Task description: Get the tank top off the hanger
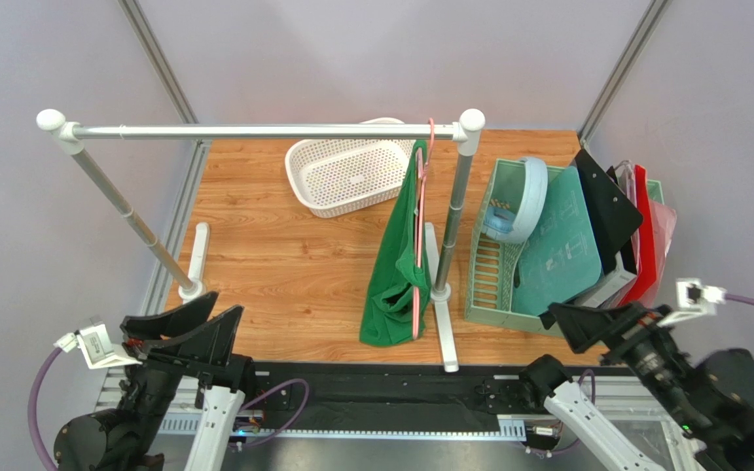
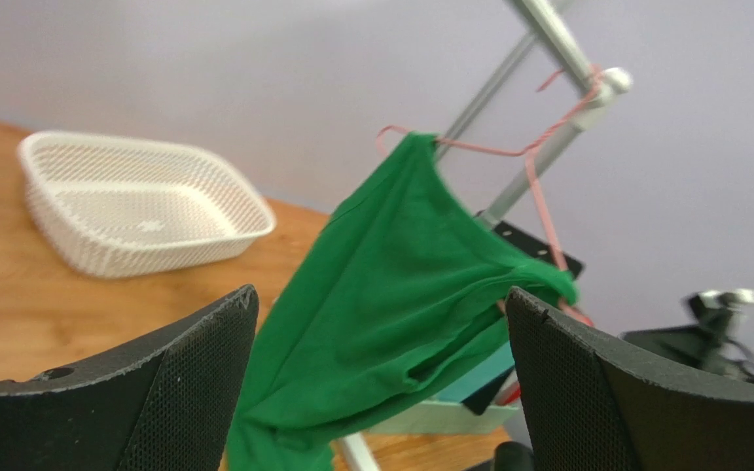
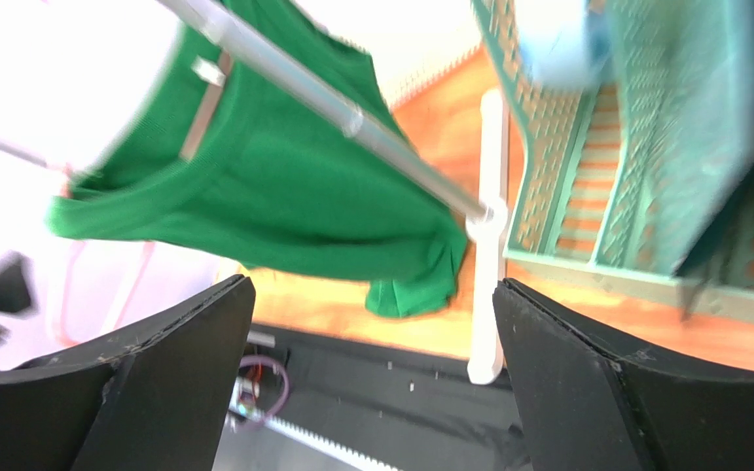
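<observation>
Jaws spread wide on both sides: my left gripper and my right gripper clasp nothing, each high above the near edge of the table, well apart from the garment. The tank top hangs on the pink hanger, whose hook sits over the silver rail just beside the right-hand post.

The job in hand, as I read it, is the reach in. I'd bring one gripper up to steady the hanger wire, so it can't swing or slide along the rail, and send the other to pinch a shoulder strap near the wire's outer end. Then I'd draw that strap outward and off the end rather than tugging straight down — a downward pull would likely drag the hanger along with it.

The cloth is bright green, soft and limp, bunched into long folds. It drapes unevenly, one side sagging low toward the wooden tabletop; whether the hem touches the wood I cannot tell.
</observation>
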